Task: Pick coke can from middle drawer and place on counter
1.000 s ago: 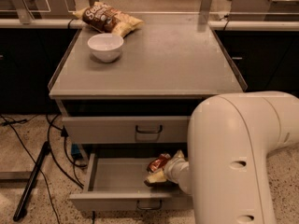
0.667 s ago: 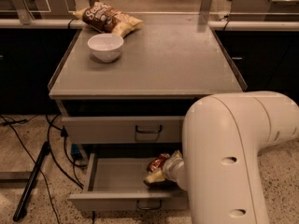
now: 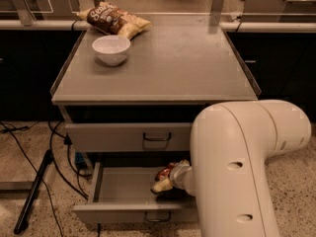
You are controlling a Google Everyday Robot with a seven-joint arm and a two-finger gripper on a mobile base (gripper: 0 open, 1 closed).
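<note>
Above the pulled-out middle drawer [image 3: 117, 190], toward its left side, a white bowl [image 3: 111, 49] sits on the bench [image 3: 177, 68], and a brown chip bag [image 3: 112, 20] lies farther back over that same side. Inside the middle drawer, in its right part, the red coke can [image 3: 164, 172] shows right at the claw [image 3: 163, 183]. The claw reaches in from the drawer's right on a bulky white arm [image 3: 237, 172], and I cannot tell whether it has hold of the can or only sits beside it.

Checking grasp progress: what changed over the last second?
The arm's big white link slid slightly left in view. The tool stays inside the open middle drawer at the coke can. The bowl, chip bag and counter are unchanged.
</note>
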